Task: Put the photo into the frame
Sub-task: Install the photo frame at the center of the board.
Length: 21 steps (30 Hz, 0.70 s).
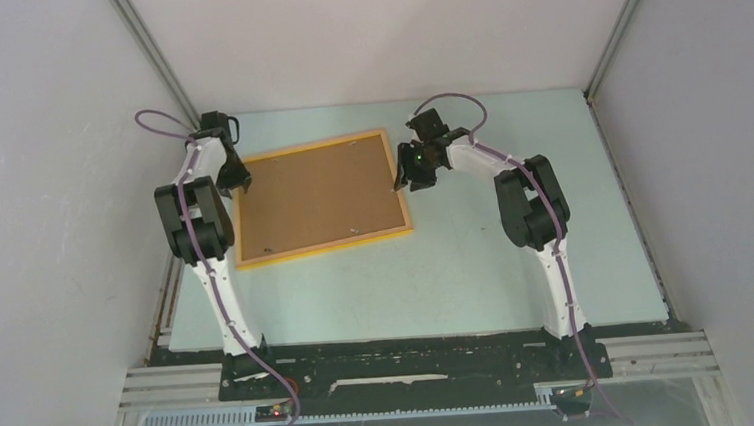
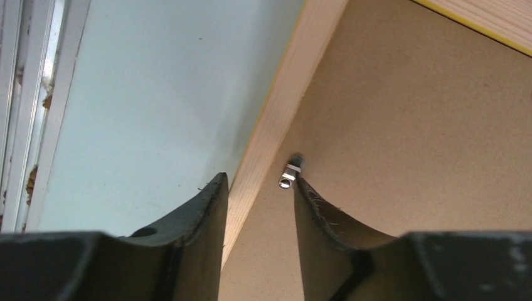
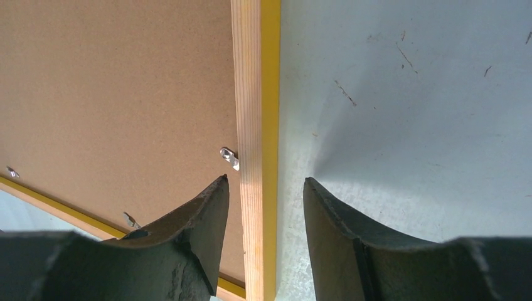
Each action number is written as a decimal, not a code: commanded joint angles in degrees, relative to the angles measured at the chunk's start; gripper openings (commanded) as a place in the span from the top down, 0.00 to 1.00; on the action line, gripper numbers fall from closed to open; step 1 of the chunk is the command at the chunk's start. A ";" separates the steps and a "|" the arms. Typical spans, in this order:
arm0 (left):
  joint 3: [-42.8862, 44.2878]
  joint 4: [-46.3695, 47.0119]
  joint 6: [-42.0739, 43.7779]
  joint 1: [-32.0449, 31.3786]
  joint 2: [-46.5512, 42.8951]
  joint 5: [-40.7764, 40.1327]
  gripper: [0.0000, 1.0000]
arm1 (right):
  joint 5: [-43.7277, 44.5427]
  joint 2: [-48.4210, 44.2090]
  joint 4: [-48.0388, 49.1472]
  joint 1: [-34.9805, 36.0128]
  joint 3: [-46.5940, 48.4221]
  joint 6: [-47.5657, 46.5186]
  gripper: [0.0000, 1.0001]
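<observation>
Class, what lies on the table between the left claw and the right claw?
The frame, its brown backing board facing up, fills that stretch, seen best in the top view.

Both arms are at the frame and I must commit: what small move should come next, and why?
Probably close the left gripper onto the frame rim. Its jaws straddle that rim beside a metal tab, and the right gripper straddles the opposite rim, not gripping. The backing board faces up, with no photo visible.
</observation>
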 commanded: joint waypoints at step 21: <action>-2.33 7.50 -9.04 0.84 -5.83 3.62 0.49 | -0.18 1.56 -1.72 0.70 4.15 -1.32 0.48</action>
